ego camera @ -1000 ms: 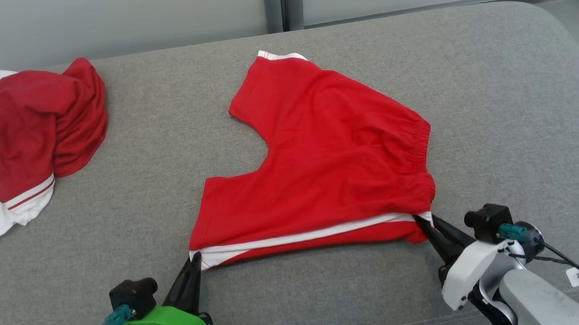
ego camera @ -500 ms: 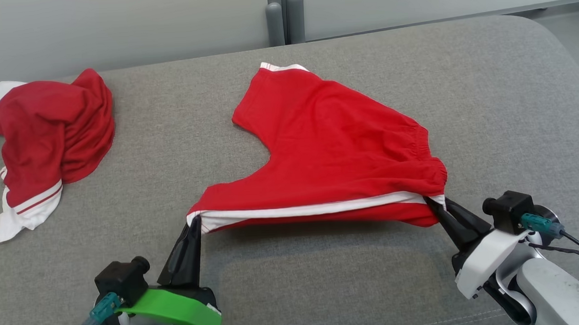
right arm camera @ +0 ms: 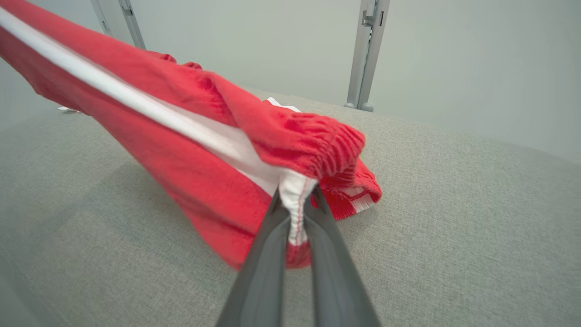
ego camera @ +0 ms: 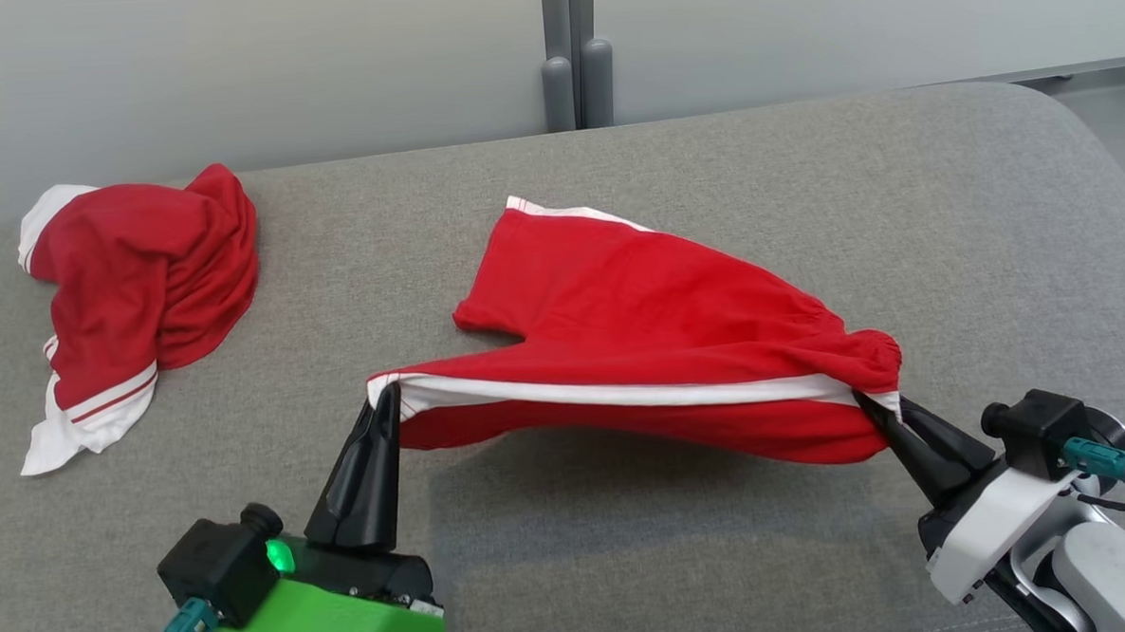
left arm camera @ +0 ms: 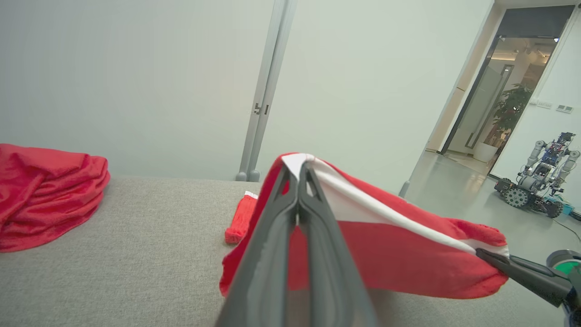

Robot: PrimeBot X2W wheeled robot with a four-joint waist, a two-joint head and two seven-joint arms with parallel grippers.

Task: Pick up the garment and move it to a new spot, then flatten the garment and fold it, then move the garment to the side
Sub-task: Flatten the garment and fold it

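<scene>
A crumpled red-and-white cloth (ego camera: 134, 287) lies on the grey padded surface (ego camera: 725, 556); far off stands perhaps another robot (left arm camera: 538, 186).

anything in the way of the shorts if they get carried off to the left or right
To the left, a crumpled red garment lies on the grey cushion, apart from the shorts. To the right, nothing visible stands in the way. The left gripper and right gripper are shut on the shorts' near edge.

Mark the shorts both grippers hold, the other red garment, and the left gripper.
shorts (ego camera: 676, 302), head view, on the red front panel.
other red garment (ego camera: 143, 268), head view, middle of the crumpled heap.
left gripper (ego camera: 390, 392), head view, fingertips shut on the shorts' white-striped corner.
</scene>
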